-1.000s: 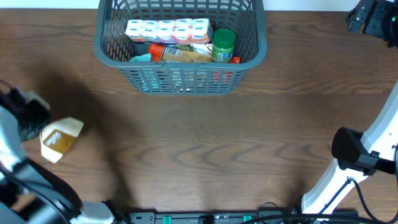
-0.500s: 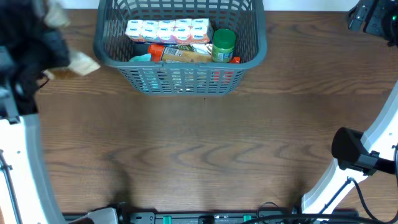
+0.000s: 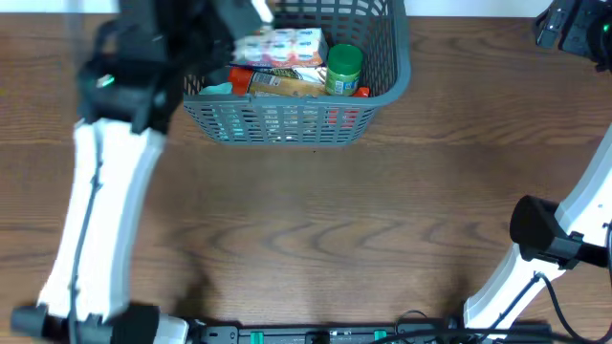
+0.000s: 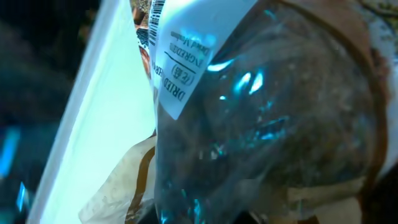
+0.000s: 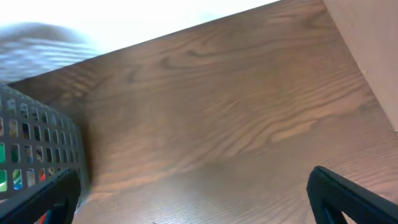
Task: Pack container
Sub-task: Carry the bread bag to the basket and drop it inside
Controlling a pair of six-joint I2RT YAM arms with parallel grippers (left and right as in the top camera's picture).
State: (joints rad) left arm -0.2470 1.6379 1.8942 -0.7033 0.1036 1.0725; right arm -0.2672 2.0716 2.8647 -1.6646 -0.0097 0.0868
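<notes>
The container [image 3: 287, 129], a dark grey lattice basket, stands at the back middle of the table. It also shows at the left edge of the right wrist view [image 5: 37, 149]. My left gripper [image 3: 228, 24] is blurred above the container's left part and is shut on a clear plastic bag of dried brown food [image 4: 261, 124] with a white label, which fills the left wrist view. A white bit of the bag [image 3: 260, 10] shows in the overhead view. My right gripper [image 5: 193, 202] is open and empty at the far right back, also in the overhead view [image 3: 574, 29].
In the container lie a row of white and pink cartons [image 3: 287, 46], a green-lidded jar [image 3: 344, 69] and a tan and orange packet [image 3: 282, 84]. The right arm's base [image 3: 545, 239] stands at the front right. The brown wooden table [image 3: 306, 220] spreads in front.
My left arm has lifted the bag from the table's left side and swung it back and right, from beside the container's left wall to above its left part. The right arm has not moved.
</notes>
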